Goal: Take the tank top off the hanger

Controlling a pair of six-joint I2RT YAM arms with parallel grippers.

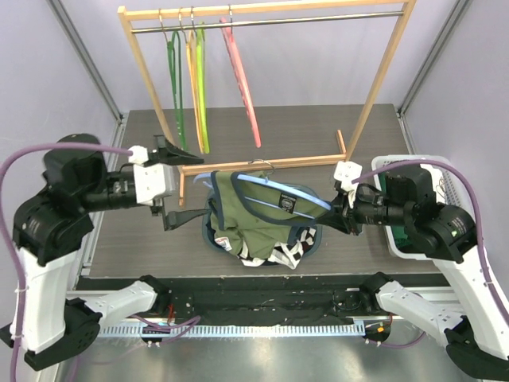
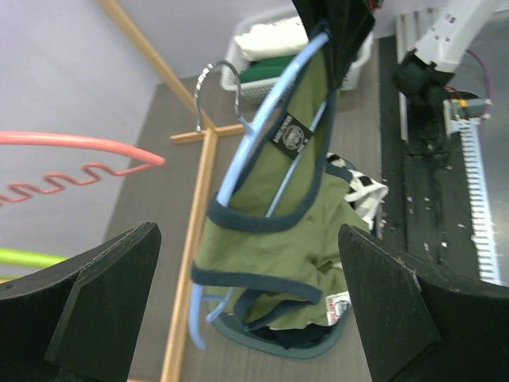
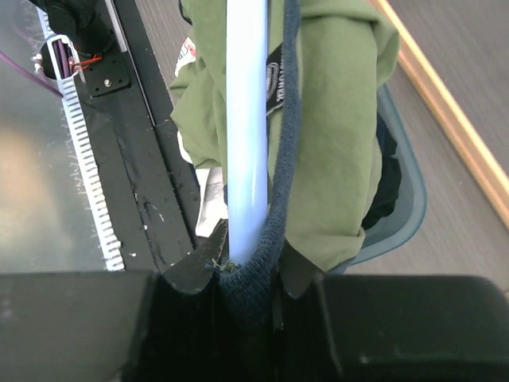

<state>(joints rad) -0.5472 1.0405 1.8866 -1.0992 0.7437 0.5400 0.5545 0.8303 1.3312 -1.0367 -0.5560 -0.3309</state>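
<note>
Tank top (image 1: 238, 200), olive w/ navy trim, hangs mid-frame on the pale-blue hanger (image 1: 278, 189), hem slumped into the grey tub (image 3: 409, 199) below. Right fingers (image 3: 187, 278) are clamped on the hanger's end, and the navy strap's pinched in w/ it. That's the worry: tug the cloth and that shoulder prob won't free. It stretches, or the hanger twists out of the grip. Left fingers (image 2: 87, 310) spread wide, holding nothing, just left of the garment. Hem could drag other clothes out of the tub too. Hook (image 1: 262, 165) looks close to the rack's low bar (image 1: 306, 161), so snag risk. Room: bare worktop (image 1: 143, 247) lower left; right side crowded by the white basket (image 1: 413, 158).
</note>
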